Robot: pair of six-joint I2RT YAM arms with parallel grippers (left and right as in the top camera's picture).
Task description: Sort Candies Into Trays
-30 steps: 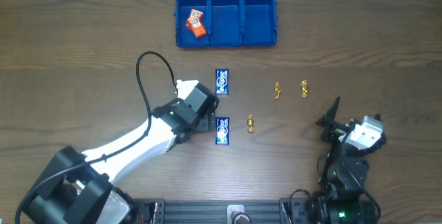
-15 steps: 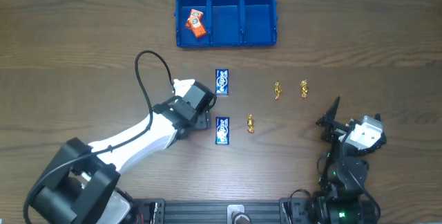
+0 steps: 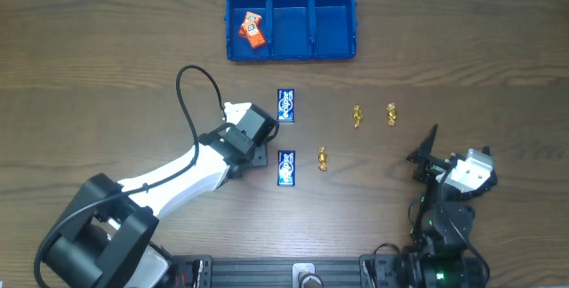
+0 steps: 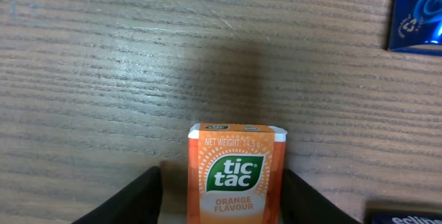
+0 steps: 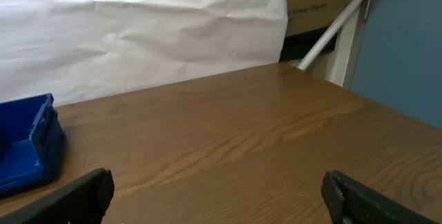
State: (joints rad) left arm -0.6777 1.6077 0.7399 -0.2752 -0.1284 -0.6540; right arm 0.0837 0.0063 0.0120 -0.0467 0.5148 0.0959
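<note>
An orange candy box lies flat on the wooden table between the fingers of my left gripper. The gripper is open, one finger close against the box and a narrow gap on the other side. From above, the left gripper sits just left of two blue packets and hides the box. Three gold-wrapped candies lie to the right. The blue three-compartment tray at the back holds two orange boxes in its left compartment. My right gripper rests open near its base.
The tray's middle and right compartments are bare. A blue packet lies close to the left gripper. The right wrist view looks across the table at the tray's corner, a white backdrop and a cardboard box behind.
The left arm's elbow has shifted slightly right and its gripper has edged slightly left. The right arm and all the candies are unmoved.
</note>
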